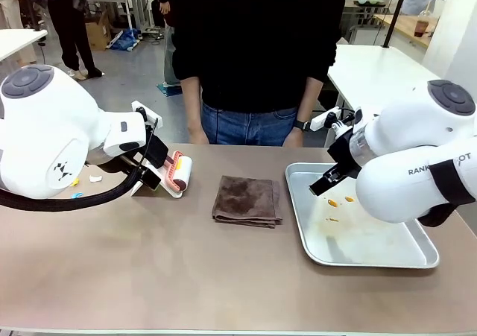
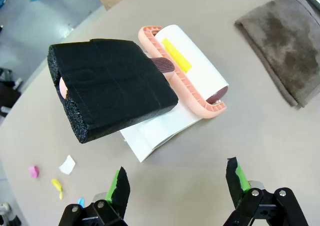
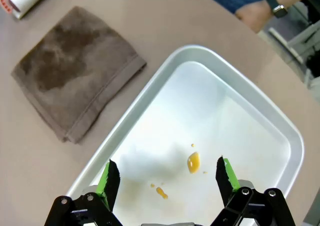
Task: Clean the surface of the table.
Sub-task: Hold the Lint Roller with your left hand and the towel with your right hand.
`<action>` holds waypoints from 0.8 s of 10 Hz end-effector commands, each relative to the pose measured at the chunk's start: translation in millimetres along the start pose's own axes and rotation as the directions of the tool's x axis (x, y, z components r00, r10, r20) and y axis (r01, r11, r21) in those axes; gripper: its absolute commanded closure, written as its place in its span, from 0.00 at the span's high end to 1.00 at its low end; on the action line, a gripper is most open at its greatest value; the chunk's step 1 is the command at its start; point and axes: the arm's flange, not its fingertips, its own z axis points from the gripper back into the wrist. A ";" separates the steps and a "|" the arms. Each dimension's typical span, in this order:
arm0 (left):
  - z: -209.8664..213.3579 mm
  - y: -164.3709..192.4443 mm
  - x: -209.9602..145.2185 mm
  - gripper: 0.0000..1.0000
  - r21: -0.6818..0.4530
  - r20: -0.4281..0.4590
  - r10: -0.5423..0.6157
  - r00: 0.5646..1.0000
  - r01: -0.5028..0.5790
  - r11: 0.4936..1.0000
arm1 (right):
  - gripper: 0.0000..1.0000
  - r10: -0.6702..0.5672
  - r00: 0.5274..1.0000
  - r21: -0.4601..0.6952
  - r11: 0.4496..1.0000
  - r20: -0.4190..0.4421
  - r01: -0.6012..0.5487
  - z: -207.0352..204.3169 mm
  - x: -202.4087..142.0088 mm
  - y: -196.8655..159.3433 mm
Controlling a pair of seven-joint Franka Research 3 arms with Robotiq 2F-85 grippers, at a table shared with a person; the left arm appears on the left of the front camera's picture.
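The tan-brown table [image 1: 186, 276] carries a lint roller [image 1: 179, 173] with a pink frame, a white roll and a black foam handle [image 2: 110, 93], lying on a white sheet. My left gripper [image 1: 149, 176] hovers open just short of that handle; in the left wrist view its gripper [image 2: 177, 183] has nothing between the green pads. A folded brown cloth [image 1: 247, 200] lies mid-table. My right gripper [image 1: 322, 187] hangs open over the silver tray [image 1: 373, 258], and in the right wrist view the gripper [image 3: 167, 178] is above yellow drops [image 3: 193, 161].
Small coloured paper scraps [image 2: 67, 164] lie on the table [image 2: 280, 151] at the far left, near my left arm [image 1: 45, 127]. A person [image 1: 253, 53] stands at the far edge, hands by the table rim. The cloth [image 3: 75, 70] lies beside the tray [image 3: 150, 90].
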 end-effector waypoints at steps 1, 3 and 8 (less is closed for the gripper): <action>0.0 -0.1 0.0 1.00 0.000 0.000 -0.001 1.000 0.001 1.000 | 1.00 -0.001 1.000 0.000 1.000 0.001 0.001 0.5 0.2 -0.1; 0.0 -0.1 0.0 1.00 0.000 0.000 -0.001 1.000 0.001 1.000 | 1.00 -0.001 1.000 0.000 1.000 0.001 0.001 0.5 0.2 -0.1; 0.0 -0.1 0.0 1.00 0.000 0.000 -0.001 1.000 0.001 1.000 | 1.00 -0.001 1.000 0.000 1.000 0.001 0.001 0.5 0.2 -0.1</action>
